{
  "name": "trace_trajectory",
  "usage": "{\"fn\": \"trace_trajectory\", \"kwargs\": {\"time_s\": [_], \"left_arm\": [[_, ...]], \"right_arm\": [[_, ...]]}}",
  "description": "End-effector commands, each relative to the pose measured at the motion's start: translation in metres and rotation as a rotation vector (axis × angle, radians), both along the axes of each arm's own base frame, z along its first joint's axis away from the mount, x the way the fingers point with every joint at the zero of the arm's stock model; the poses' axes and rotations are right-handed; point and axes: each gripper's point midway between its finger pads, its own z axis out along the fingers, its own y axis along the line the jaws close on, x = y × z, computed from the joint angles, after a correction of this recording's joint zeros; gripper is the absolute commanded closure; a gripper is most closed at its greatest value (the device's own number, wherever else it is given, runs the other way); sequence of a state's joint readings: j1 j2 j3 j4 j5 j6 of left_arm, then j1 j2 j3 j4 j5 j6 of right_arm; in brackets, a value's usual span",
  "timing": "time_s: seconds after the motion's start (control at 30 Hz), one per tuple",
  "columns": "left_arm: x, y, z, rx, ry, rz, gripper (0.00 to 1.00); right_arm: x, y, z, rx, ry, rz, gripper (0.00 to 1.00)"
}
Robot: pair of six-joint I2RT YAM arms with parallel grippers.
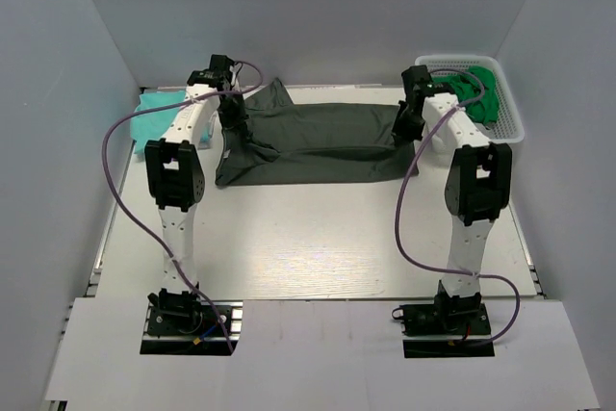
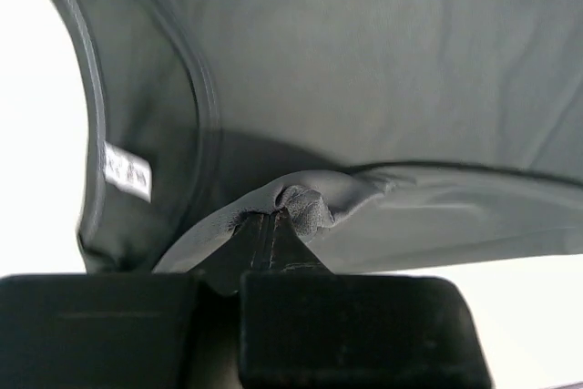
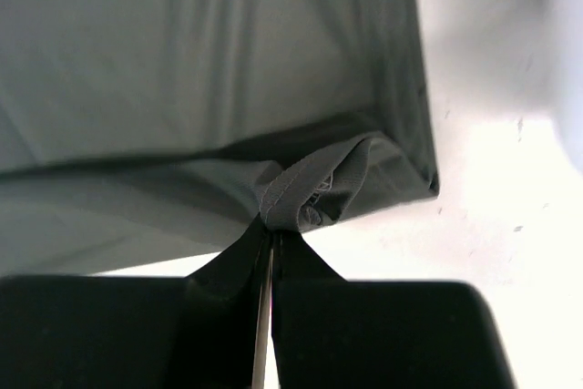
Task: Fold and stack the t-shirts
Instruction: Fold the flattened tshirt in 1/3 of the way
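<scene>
A dark grey-green t-shirt [image 1: 313, 141] lies spread across the back of the table, folded lengthwise. My left gripper [image 1: 234, 122] is shut on its left edge near the collar; in the left wrist view the pinched cloth [image 2: 305, 205] bunches at the fingertips and a white label [image 2: 126, 171] shows. My right gripper [image 1: 406, 122] is shut on the shirt's right hem [image 3: 296, 193]. A mint-teal t-shirt [image 1: 154, 115] lies at the back left. A bright green t-shirt [image 1: 474, 93] sits in the white basket [image 1: 510, 120] at the back right.
The grey enclosure walls close in on the left, right and back. The white table [image 1: 318, 238] stretches in front of the shirt. Purple cables loop off both arms.
</scene>
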State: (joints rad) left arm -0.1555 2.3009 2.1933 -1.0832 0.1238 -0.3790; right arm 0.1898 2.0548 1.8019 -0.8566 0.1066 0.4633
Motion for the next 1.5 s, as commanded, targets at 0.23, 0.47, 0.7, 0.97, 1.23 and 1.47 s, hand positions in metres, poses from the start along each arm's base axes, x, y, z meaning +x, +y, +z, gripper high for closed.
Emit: {"fn": "trace_trajectory", "kwargs": {"time_s": [0.23, 0.47, 0.7, 0.97, 1.23, 1.47], "left_arm": [[0.092, -0.006, 0.036, 0.002, -0.362, -0.129, 0.68], [0.108, -0.031, 0.062, -0.167, -0.471, -0.229, 0.0], [0.035, -0.025, 0.054, -0.135, -0.297, -0.241, 0.0], [-0.033, -0.044, 0.006, -0.332, -0.135, -0.186, 0.0], [-0.05, -0.012, -0.047, -0.178, -0.042, -0.084, 0.0], [-0.02, 0.019, -0.058, -0.033, -0.079, -0.06, 0.0]], "right_arm": [[0.052, -0.001, 0.008, 0.04, -0.084, 0.033, 0.59], [0.046, 0.029, 0.032, 0.145, -0.19, 0.194, 0.47], [0.021, 0.042, 0.035, 0.189, -0.2, 0.219, 0.1], [0.006, 0.039, -0.014, 0.178, -0.144, 0.1, 0.1], [-0.004, 0.006, -0.059, 0.045, -0.078, -0.037, 0.1], [-0.017, -0.01, -0.084, -0.016, -0.025, -0.075, 0.1]]}}
